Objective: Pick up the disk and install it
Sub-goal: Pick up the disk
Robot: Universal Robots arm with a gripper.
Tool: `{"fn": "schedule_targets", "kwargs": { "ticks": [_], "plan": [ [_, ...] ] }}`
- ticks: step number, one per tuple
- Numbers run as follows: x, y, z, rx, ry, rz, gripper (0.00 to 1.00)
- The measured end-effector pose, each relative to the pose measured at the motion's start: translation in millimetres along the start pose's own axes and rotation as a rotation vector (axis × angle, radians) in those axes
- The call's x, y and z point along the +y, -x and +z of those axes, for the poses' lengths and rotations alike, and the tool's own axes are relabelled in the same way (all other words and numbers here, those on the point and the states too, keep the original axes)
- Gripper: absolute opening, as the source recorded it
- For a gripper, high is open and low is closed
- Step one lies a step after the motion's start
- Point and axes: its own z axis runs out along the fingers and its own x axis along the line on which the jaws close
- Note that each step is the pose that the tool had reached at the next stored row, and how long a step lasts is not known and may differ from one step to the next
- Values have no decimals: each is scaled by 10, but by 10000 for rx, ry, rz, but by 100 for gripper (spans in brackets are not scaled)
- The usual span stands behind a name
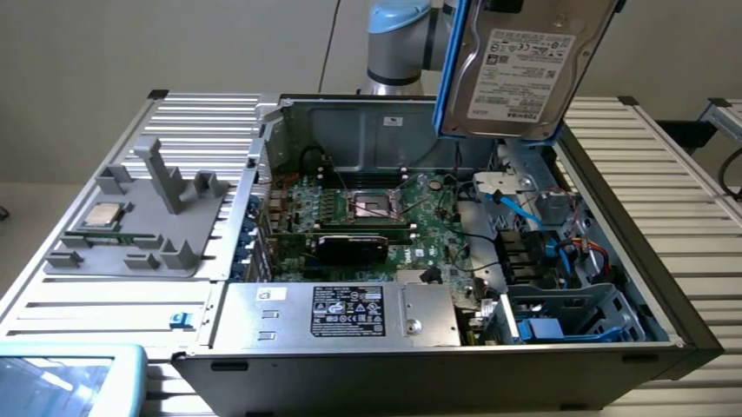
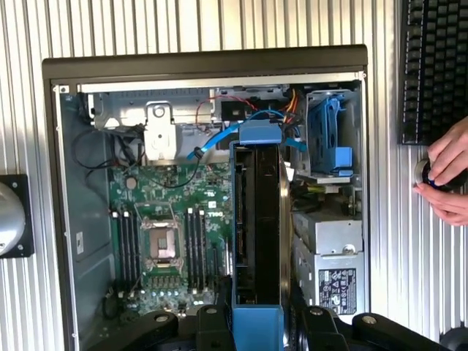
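Observation:
The disk (image 1: 527, 69), a silver-grey hard drive with a white label and a blue carrier edge, hangs upright high above the back right of the open computer case (image 1: 649, 295). In the wrist view the disk (image 2: 256, 219) appears edge-on, dark between blue carrier ends, over the case interior. My gripper (image 2: 257, 325) is shut on the disk, with a black finger (image 2: 212, 322) on one side and another on the opposite side. A drive cage (image 1: 568, 317) with a blue plastic part sits in the case's front right corner.
The motherboard (image 1: 383, 208) with its bare processor socket fills the case floor, with the power supply (image 1: 336, 313) in front. A grey fixture (image 1: 128, 234) holding a processor chip (image 1: 104, 215) lies on the exterior view's left. A keyboard (image 2: 435, 66) and a person's hands (image 2: 446, 175) are beside the case.

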Motion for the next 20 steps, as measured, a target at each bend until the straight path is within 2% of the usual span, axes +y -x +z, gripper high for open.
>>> {"fn": "schedule_targets", "kwargs": {
  "ticks": [8,13,15,18,20],
  "plan": [
    [192,95,-7,1,2,-12,37],
    [270,131,-10,3,66,-44,37],
    [293,138,-11,6,143,-67,37],
    [307,143,-11,19,347,-92,37],
    [308,143,-11,7,351,-93,37]
  ]
}}
